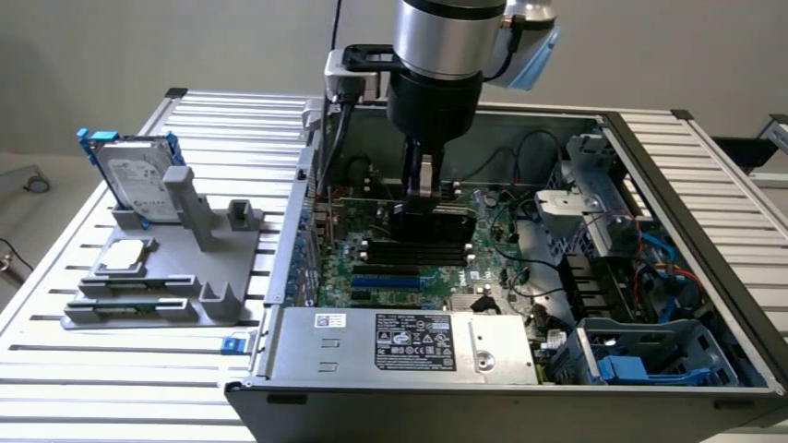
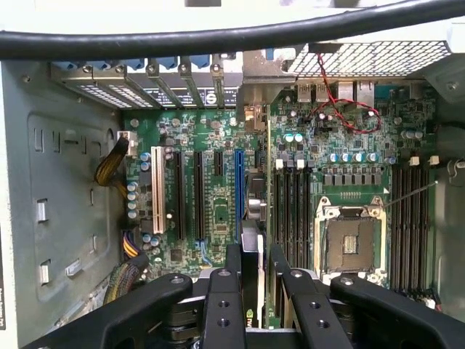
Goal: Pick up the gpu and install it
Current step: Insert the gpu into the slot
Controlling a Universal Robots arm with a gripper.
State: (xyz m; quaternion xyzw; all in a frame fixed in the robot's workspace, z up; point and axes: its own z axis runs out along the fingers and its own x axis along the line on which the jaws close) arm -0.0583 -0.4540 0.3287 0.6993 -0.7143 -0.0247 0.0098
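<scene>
Black-faced gpu (image 1: 434, 221) hung on edge, clamped in the gripper (image 1: 425, 194) above the green motherboard (image 1: 407, 268), at twelve o'clock from the power supply (image 1: 407, 341) in the exterior view; seating it well likely demanded an upright card squared to the blue slot (image 2: 238, 185).

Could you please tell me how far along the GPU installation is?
Done: the gpu is picked up, clamped edge-on in the gripper. In hand: it hangs inside the open computer case, over the motherboard slots. Left: seating it; it does not look pressed into a slot yet.
</scene>
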